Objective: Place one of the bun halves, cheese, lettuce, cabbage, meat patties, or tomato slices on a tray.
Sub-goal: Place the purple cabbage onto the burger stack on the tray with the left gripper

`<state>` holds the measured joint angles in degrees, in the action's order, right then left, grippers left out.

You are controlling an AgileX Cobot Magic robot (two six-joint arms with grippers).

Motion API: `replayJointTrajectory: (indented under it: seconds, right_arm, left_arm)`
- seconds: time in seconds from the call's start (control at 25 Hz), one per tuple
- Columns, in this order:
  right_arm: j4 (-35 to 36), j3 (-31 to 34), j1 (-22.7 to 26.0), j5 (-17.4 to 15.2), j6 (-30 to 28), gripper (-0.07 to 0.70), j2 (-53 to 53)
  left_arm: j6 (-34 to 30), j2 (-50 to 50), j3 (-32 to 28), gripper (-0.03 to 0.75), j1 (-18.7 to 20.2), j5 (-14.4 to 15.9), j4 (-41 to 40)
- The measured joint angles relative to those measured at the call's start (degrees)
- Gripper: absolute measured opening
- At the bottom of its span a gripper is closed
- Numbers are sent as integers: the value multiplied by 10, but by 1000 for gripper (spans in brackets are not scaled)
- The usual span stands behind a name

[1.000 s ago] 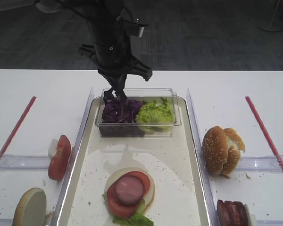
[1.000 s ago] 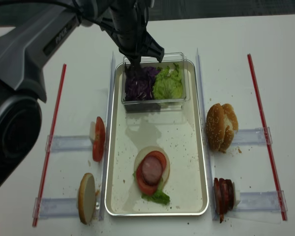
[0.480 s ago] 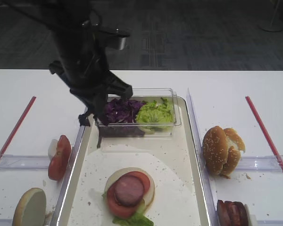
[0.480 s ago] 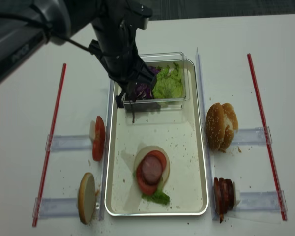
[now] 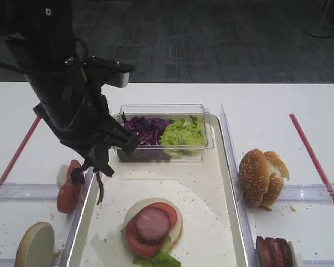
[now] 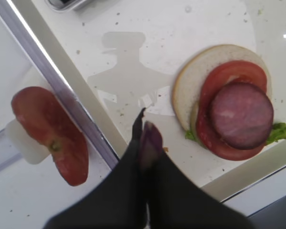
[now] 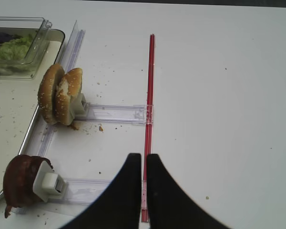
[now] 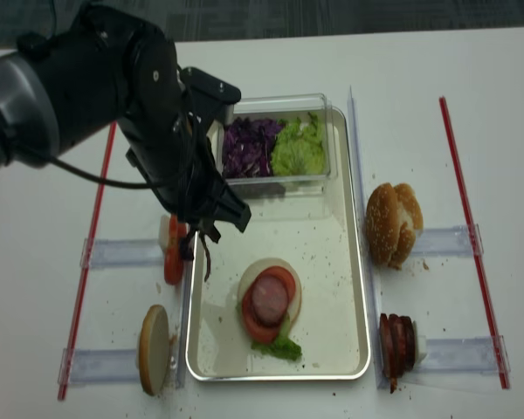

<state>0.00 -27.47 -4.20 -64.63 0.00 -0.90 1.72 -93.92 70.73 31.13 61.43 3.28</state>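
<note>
The left gripper (image 6: 145,138) pinches dark purple cabbage strips (image 6: 149,140); the round open burger stack (image 6: 229,102) lies at four o'clock, close by.

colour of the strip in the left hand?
Dark purple cabbage strip, pinched in the left hand; clearest in the left wrist view.

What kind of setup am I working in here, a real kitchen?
Probably a lab burger-assembly station, not a kitchen: a white table with red tape lines, ingredients in clear holders, and a tray.
</note>
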Motion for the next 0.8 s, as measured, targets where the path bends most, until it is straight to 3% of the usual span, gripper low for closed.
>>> replayJointTrajectory:
  seconds: [0.16,0.52,0.8]
  right_arm:
    - [0,0,0,0,0,679,0]
    - [0,0,0,0,0,679,0]
    - [0,0,0,0,0,679,0]
  left_arm:
    - [-7,1,-1,-18,8,-7,11]
    - [-1,1,-2,-18,103,-25,15]
    - [7,0,-2,-18,137,-29,19]
